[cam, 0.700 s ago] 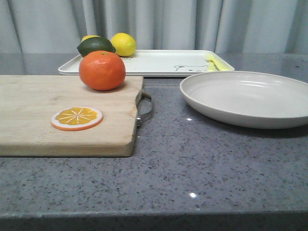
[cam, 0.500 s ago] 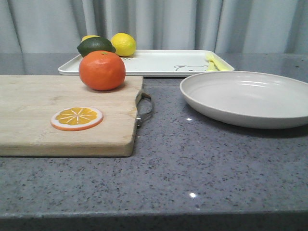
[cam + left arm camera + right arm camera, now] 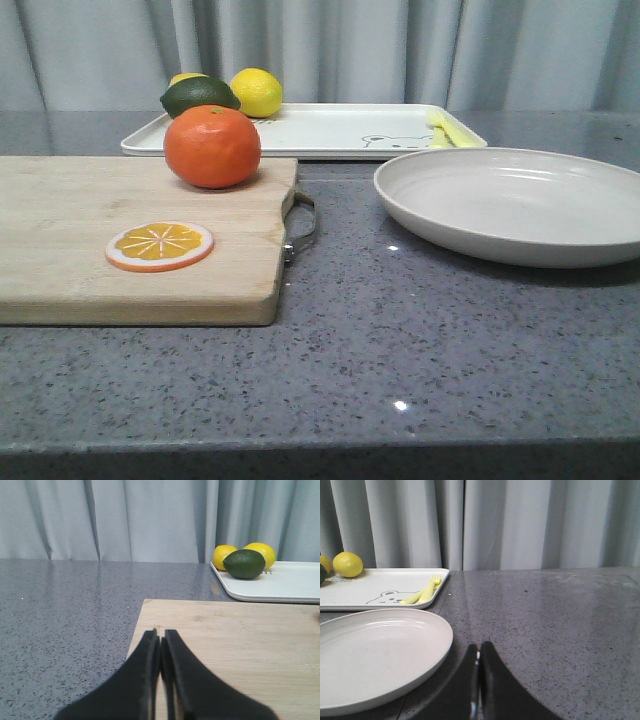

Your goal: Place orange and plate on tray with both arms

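The orange (image 3: 212,146) sits at the far edge of the board (image 3: 130,240), hiding part of the tray (image 3: 340,130) behind it. The plate (image 3: 515,203) lies right of the board on the counter, its right rim cut off. A lime (image 3: 199,96) half covers one lemon (image 3: 257,91). Neither arm shows from the front. The left gripper (image 3: 161,641) and right gripper (image 3: 478,652) both have fingers pressed together, empty.

orange (image 3: 212,146) sits on far right corner of wooden cutting board (image 3: 70,240), orange slice (image 3: 160,246) nearer on same board; plate (image 3: 515,203) on grey counter (image 3: 420,350) to the right; tray (image 3: 320,130) behind holds lemon (image 3: 257,92), dark green fruit (image 3: 200,97), yellow fork (image 3: 440,129).
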Action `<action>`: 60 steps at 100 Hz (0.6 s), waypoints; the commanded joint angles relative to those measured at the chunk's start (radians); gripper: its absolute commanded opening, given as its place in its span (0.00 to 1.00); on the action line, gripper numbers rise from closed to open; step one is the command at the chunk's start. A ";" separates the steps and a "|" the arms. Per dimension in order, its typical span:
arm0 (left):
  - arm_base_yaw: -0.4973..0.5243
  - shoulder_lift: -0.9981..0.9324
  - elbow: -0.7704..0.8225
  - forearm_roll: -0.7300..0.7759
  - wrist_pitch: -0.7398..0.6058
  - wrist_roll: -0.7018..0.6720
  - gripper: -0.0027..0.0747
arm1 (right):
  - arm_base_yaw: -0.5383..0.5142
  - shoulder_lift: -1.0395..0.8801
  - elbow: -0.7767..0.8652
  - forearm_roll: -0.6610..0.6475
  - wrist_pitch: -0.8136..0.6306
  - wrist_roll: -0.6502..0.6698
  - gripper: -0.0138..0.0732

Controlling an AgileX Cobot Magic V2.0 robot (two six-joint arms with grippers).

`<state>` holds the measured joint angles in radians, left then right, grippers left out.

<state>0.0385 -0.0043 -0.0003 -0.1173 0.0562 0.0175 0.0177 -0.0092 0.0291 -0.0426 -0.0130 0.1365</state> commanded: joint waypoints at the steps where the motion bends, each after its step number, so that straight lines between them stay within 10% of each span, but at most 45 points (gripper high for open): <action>1: -0.006 -0.022 0.022 -0.001 -0.085 -0.001 0.01 | -0.004 -0.022 0.000 -0.012 -0.082 -0.003 0.08; 60: -0.006 -0.006 -0.084 -0.022 -0.080 -0.001 0.01 | -0.004 -0.021 -0.085 -0.012 0.000 -0.003 0.08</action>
<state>0.0385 -0.0043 -0.0201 -0.1307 0.0425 0.0175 0.0177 -0.0092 0.0121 -0.0426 0.0108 0.1365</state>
